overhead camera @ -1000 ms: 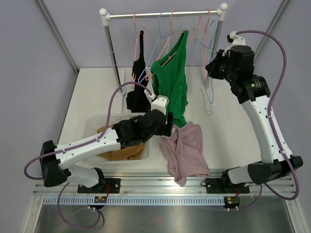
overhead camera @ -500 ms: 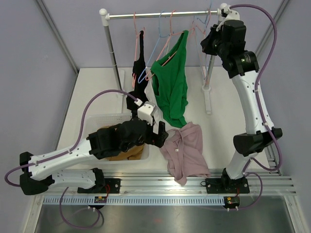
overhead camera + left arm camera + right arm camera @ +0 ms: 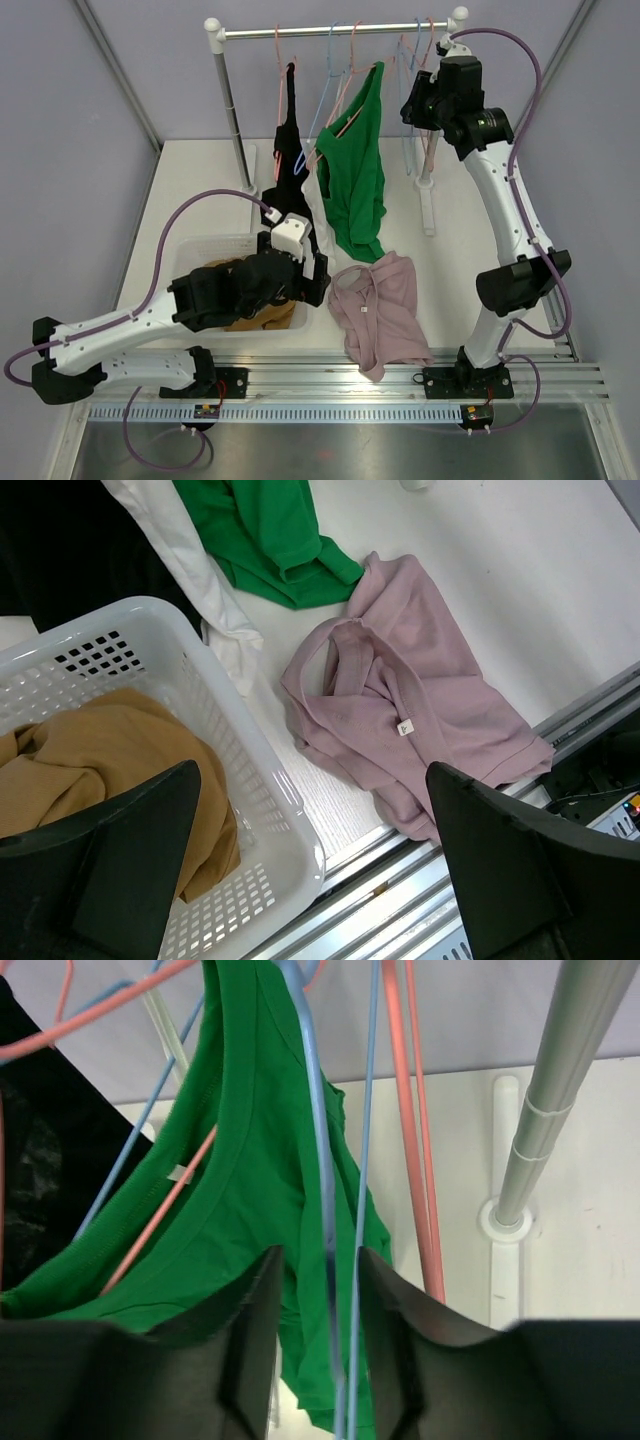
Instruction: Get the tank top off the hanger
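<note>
The green tank top (image 3: 355, 180) hangs from a pink hanger (image 3: 345, 120) on the rack rail (image 3: 330, 30), its hem trailing down toward the desk (image 3: 200, 190). The right gripper (image 3: 412, 105) is up among the hangers. In its wrist view the jaws are slightly apart and straddle a blue hanger wire (image 3: 322, 1160) just in front of the tank top's strap, gripping nothing.

To do this step well, that wire probably has to be cleared. The jaws should close on green cloth near the strap, not on metal, then draw the strap off the pink hanger's shoulder without dragging the neighbouring hangers along.

The left gripper (image 3: 315, 270) hovers well above the basket's rim with its jaws spread wide and empty.

By count there is one green tank top, one black garment (image 3: 288, 150) on the rail, one white garment (image 3: 190, 560) beside it, one mauve shirt (image 3: 380, 310) on the desk, one tan garment (image 3: 255, 315) and one white laundry basket (image 3: 195, 250). The pink and blue hangers overlap too much for a sure count.
</note>
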